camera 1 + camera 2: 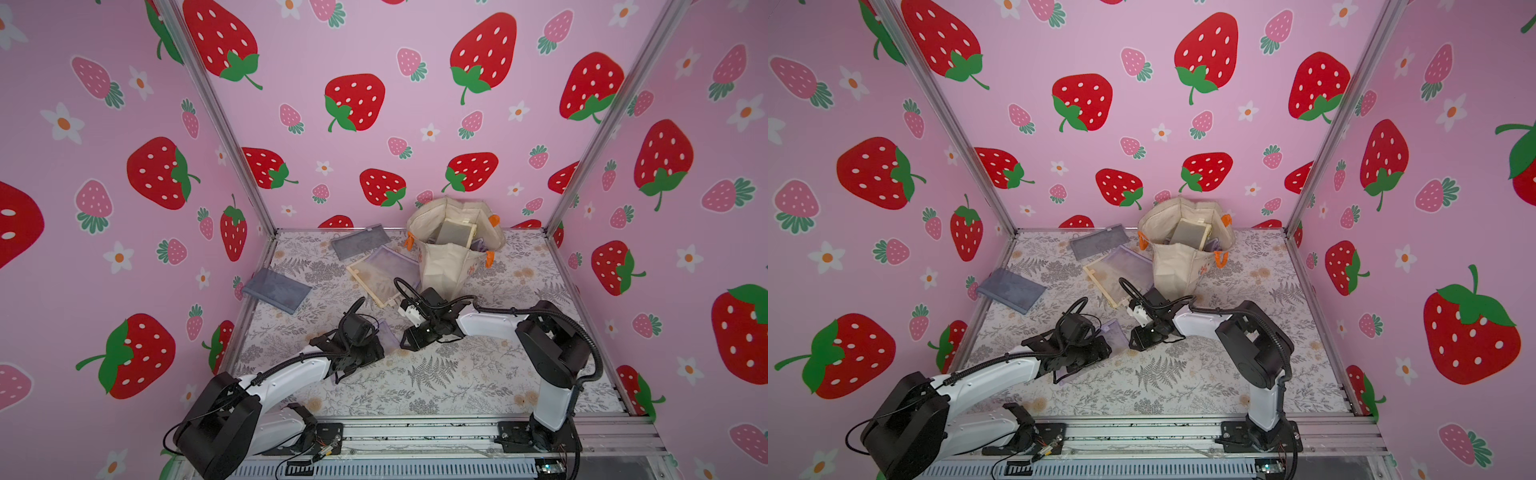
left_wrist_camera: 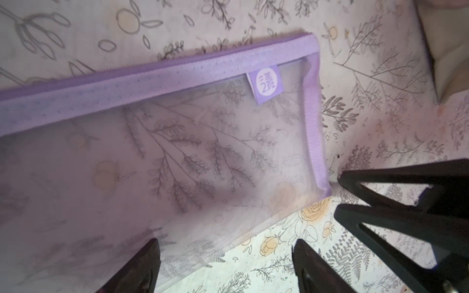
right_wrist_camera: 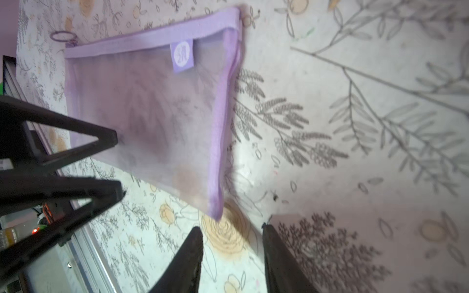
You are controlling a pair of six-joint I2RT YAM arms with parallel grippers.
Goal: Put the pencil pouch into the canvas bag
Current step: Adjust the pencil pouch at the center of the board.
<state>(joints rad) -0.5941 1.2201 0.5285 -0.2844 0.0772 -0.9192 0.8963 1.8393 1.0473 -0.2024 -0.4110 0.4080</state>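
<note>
Spread wide on the left gripper, straddling an edge of the pencil pouch, unclamped; narrower on the right gripper, empty, just beside its corner.

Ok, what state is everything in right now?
Bag: standing, mouth open, pouches inside.
Purple pouch: flat on table, ungripped.
Left gripper: open, over the pouch's edge.
Right gripper: open, empty, by the pouch's corner.
Grey pouches, near and far: flat on table.
Cream pouch: flat, overlapping second purple pouch.
</note>
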